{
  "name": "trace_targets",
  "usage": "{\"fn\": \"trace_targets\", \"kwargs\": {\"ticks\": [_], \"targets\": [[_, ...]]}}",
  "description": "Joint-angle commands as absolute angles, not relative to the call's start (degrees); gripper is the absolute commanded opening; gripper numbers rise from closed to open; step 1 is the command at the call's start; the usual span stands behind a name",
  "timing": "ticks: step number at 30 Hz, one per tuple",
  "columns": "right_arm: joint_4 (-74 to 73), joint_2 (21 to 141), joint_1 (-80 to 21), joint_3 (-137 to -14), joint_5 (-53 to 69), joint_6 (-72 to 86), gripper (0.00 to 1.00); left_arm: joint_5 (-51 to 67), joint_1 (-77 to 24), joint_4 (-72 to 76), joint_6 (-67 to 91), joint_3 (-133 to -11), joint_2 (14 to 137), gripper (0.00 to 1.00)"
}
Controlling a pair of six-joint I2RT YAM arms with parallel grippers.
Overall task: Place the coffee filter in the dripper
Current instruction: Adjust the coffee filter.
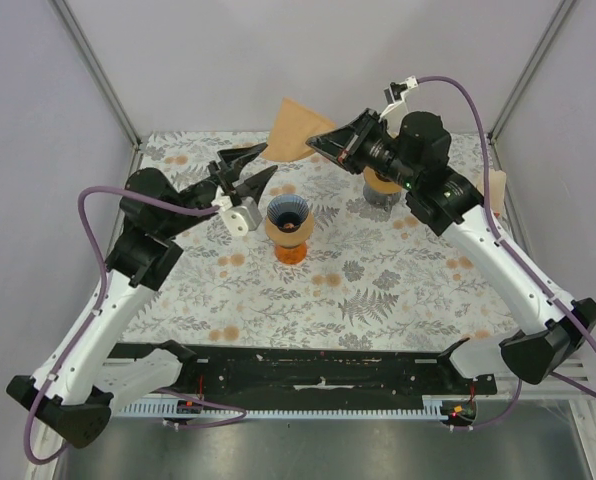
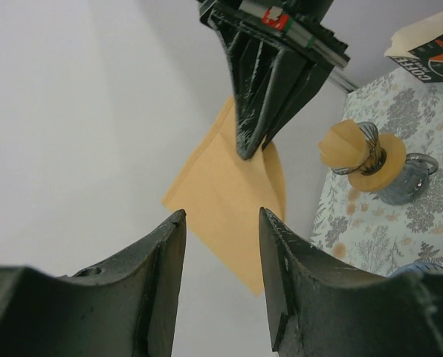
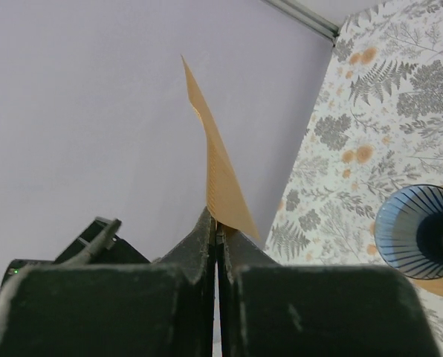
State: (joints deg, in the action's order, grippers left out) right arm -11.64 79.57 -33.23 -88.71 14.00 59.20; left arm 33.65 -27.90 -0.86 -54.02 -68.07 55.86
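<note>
A tan paper coffee filter (image 1: 294, 130) hangs in the air near the back wall, pinched at one edge by my right gripper (image 1: 314, 143), which is shut on it. It also shows in the right wrist view (image 3: 220, 178) and the left wrist view (image 2: 229, 201). My left gripper (image 1: 260, 164) is open and empty, just left of the filter, its fingers apart from it. The blue ribbed dripper (image 1: 288, 216) sits on an orange stand in the middle of the table, below and between both grippers. It shows in the right wrist view (image 3: 415, 234).
A second dripper with a filter in it (image 2: 359, 149) stands on a grey glass server (image 1: 382, 192) under my right arm. A coffee box (image 2: 429, 48) is at the back right. The floral mat (image 1: 378, 290) covers the table; the enclosure's walls stand close behind.
</note>
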Motion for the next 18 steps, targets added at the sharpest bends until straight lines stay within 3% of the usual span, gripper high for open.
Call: {"fn": "trace_targets", "kwargs": {"ticks": [1,9,13,18], "targets": [[-5.98,77.25,-34.80,-88.77,7.30,65.04,0.00,33.58,-31.89,-6.40,-61.09,-74.25,59.49,0.49],[-5.19,77.61,-37.44,-88.33,5.01,65.92,0.00,23.92,-38.23,-8.53,-64.78,-77.43,63.72,0.46],[-4.57,76.47,-38.14,-87.19,3.61,65.39,0.00,19.00,-38.58,-8.53,-64.77,-77.78,64.16,0.36],[-4.39,75.32,-38.50,-85.87,2.90,65.21,0.00,15.39,-38.85,-6.77,-64.69,-77.87,64.34,0.32]]}}
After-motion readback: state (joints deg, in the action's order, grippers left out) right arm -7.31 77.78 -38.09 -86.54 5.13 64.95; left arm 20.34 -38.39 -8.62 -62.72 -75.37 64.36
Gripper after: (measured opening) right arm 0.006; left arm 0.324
